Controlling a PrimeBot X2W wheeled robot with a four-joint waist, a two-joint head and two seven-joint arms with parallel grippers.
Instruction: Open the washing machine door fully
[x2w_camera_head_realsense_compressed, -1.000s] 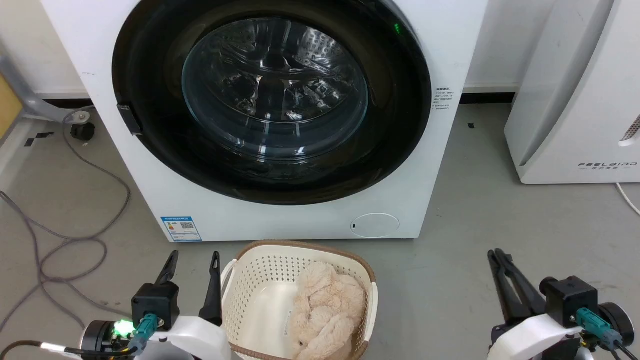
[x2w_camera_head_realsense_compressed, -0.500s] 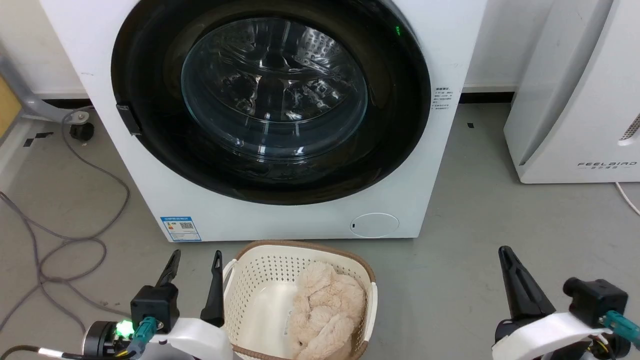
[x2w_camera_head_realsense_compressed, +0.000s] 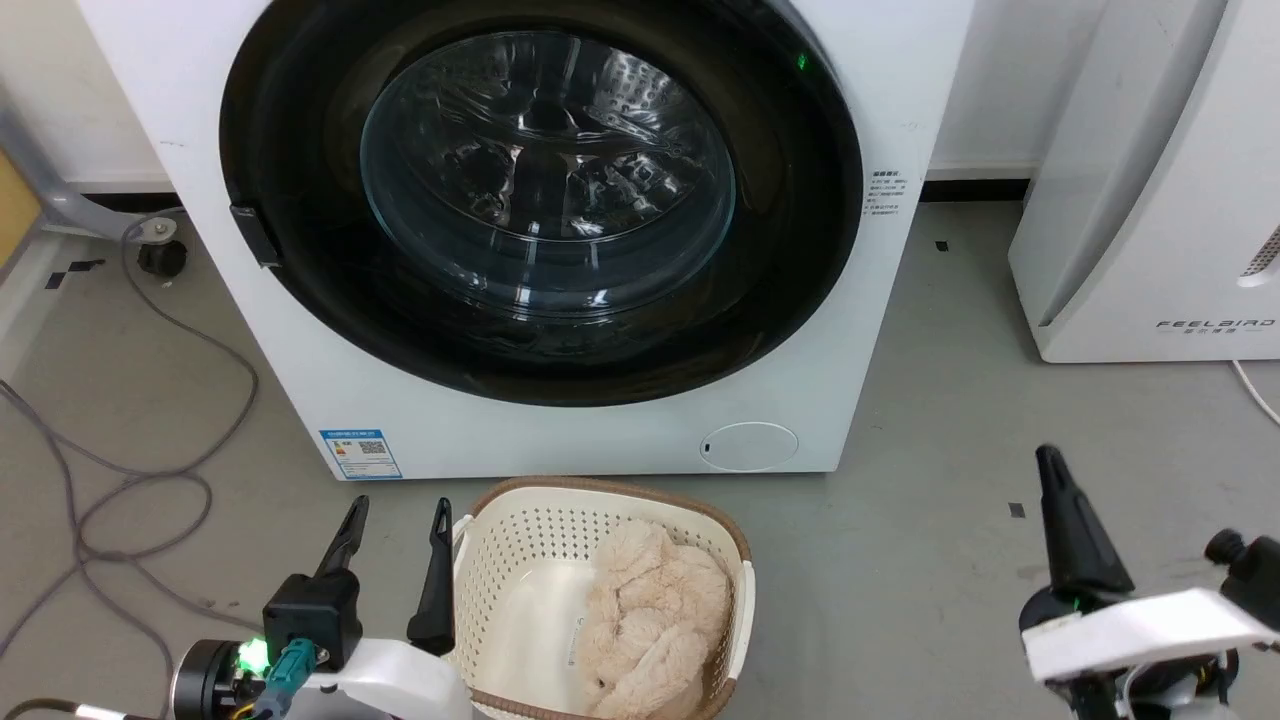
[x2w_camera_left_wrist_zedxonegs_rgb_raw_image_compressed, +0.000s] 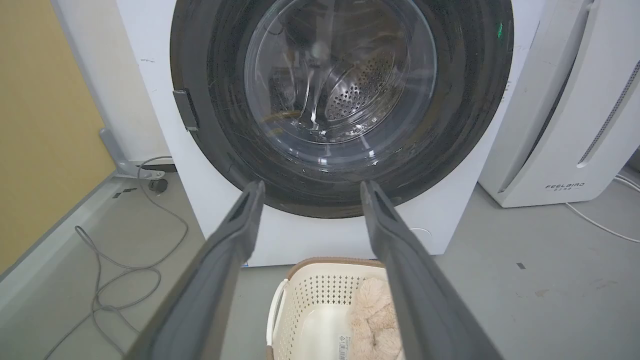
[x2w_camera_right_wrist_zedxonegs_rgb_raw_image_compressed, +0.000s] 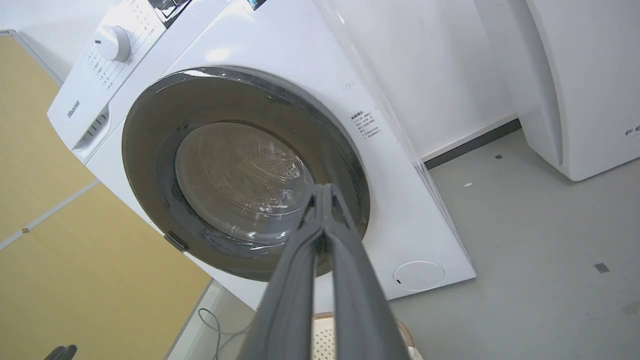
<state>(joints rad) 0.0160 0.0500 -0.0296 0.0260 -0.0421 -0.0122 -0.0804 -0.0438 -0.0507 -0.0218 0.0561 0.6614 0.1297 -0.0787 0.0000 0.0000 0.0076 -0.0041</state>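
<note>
Head view: washing machine door (x2w_camera_head_realsense_compressed: 545, 170) closed on washing machine (x2w_camera_head_realsense_compressed: 600, 440), dead ahead of me. Hisense logo (x2w_camera_right_wrist_zedxonegs_rgb_raw_image_compressed: 73, 109) on panel in right wrist view. White appliance (x2w_camera_head_realsense_compressed: 1150, 200) at right reads FEELBIRD. Blue label (x2w_camera_head_realsense_compressed: 360, 453) low on front, print unreadable. My left pincer (x2w_camera_head_realsense_compressed: 398, 508) wide, empty; right pincer (x2w_camera_head_realsense_compressed: 1047, 460) pinched closed, empty. Basket (x2w_camera_head_realsense_compressed: 735, 545) between them; bare floor (x2w_camera_head_realsense_compressed: 950, 450) right, cable (x2w_camera_head_realsense_compressed: 150, 480) left.
</note>
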